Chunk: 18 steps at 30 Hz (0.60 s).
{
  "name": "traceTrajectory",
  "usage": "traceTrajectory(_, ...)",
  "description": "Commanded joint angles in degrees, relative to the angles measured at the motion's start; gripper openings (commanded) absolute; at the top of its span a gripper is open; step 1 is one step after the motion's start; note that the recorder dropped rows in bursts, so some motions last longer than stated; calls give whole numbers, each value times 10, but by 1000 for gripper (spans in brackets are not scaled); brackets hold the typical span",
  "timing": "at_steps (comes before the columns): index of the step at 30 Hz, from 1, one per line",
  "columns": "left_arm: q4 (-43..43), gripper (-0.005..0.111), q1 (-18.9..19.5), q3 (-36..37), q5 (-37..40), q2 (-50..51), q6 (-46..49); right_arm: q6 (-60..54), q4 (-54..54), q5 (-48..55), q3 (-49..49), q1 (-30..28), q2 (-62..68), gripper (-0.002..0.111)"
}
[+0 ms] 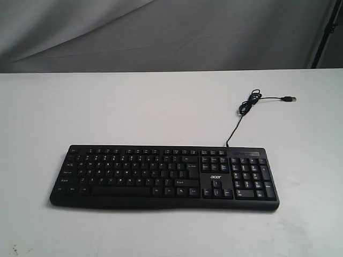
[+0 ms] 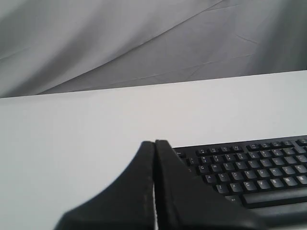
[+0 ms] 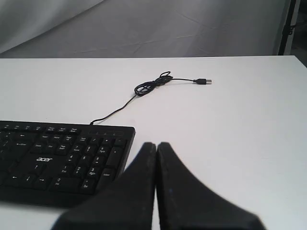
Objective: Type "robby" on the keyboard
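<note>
Shut on nothing, the left claw (image 2: pixel 154 142) hangs off the letter end of the keyboard (image 2: pixel 249 167), the right claw (image 3: pixel 156 143) off its number pad. Bench (image 1: pixel 161 107) lies open all round the mid-bench keyboard, cable (image 1: pixel 238 120) coiled well behind; for "r", a shut tip should, I judge, drop straight onto that one key.

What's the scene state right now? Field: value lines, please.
keyboard: black, flat on white table
cable: coiled past keyboard's far edge, plug free on table
left gripper: shut, by keyboard's left end, touching no key
right gripper: shut, by number-pad end, touching no key
exterior view: no arm in frame
</note>
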Motion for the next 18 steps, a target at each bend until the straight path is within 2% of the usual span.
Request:
traceTrajectory(1, 3, 0, -4, 2, -3, -2, -2, 1, -7, -1, 2, 2, -3, 0)
traceTrajectory(18, 3, 0, -4, 2, -3, -2, -2, 1, -13, -12, 2, 2, -3, 0)
